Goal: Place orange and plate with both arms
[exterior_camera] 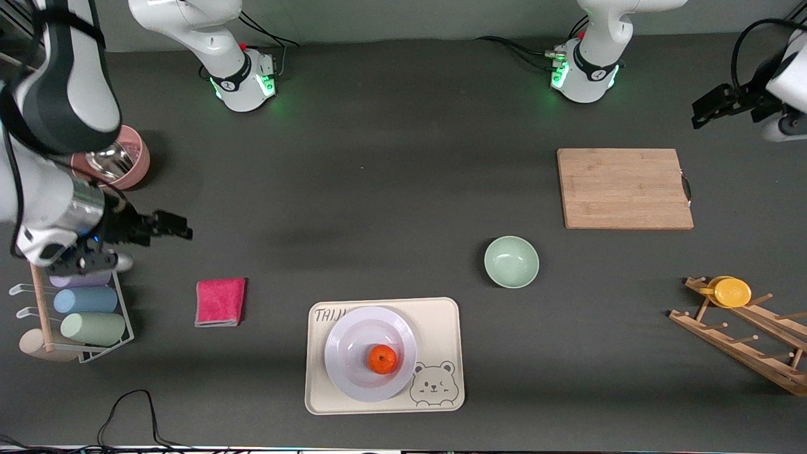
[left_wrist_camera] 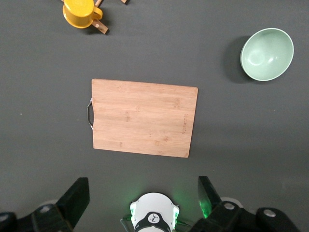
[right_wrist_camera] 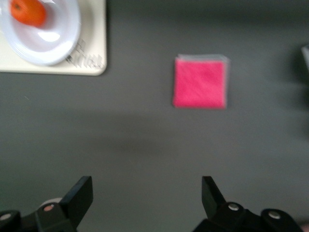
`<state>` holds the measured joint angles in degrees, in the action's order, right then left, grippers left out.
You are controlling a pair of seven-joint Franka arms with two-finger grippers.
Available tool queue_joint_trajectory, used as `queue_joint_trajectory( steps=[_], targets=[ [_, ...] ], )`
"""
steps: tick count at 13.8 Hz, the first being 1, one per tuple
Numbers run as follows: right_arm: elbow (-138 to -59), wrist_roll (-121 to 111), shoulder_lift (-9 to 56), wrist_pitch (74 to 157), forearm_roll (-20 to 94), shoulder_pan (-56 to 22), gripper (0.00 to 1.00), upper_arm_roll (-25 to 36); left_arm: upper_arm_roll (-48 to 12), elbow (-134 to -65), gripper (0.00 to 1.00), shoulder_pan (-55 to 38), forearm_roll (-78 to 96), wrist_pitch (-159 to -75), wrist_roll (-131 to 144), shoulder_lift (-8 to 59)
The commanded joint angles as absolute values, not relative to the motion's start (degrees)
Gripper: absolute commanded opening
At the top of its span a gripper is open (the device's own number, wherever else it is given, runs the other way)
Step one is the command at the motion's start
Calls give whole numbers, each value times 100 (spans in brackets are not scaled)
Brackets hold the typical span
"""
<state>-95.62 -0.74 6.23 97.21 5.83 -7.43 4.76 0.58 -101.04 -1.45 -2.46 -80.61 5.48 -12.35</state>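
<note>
The orange (exterior_camera: 383, 359) (right_wrist_camera: 29, 12) lies in the white plate (exterior_camera: 350, 340) (right_wrist_camera: 53, 38). The plate rests on a beige bear-print tray (exterior_camera: 441, 328) (right_wrist_camera: 58, 65) near the front camera. My right gripper (exterior_camera: 179, 227) (right_wrist_camera: 145, 193) hangs open and empty over bare table at the right arm's end, above the spot between the pink cloth and the pink bowl. My left gripper (exterior_camera: 701, 113) (left_wrist_camera: 143, 193) hangs open and empty at the left arm's end, up beside the cutting board. Neither gripper touches anything.
A wooden cutting board (exterior_camera: 624, 188) (left_wrist_camera: 144, 117) and a pale-green bowl (exterior_camera: 511, 261) (left_wrist_camera: 267, 53) lie toward the left arm's end. A wooden rack (exterior_camera: 750, 340) carries a yellow cup (exterior_camera: 731, 292) (left_wrist_camera: 82, 12). Toward the right arm's end are a pink cloth (exterior_camera: 220, 301) (right_wrist_camera: 200, 82), a cup rack (exterior_camera: 88, 315) and a pink bowl (exterior_camera: 120, 161).
</note>
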Motion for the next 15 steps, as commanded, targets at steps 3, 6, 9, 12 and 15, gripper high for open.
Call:
queue_joint_trajectory(
  steps=[3, 6, 9, 12, 15],
  targets=[
    [-9817, 517, -236, 8958, 176, -378, 100, 159, -395, -10292, 100, 281, -202, -8016, 624, -1213],
    [-9870, 633, -255, 8920, 62, -413, 100, 141, -378, -10187, 100, 220, -246, -8024, 607, -1125],
    [-9861, 642, -263, 8965, 53, -422, 100, 45, -360, -10090, 100, 193, -255, -8016, 563, -1037],
    [-9861, 633, -308, 8904, 53, -431, 100, 35, -352, -10081, 100, 158, -255, -8024, 554, -1011],
    [-9835, 633, -334, 8815, 53, -448, 100, 44, -352, -10028, 100, 158, -272, -8024, 545, -958]
  ],
)
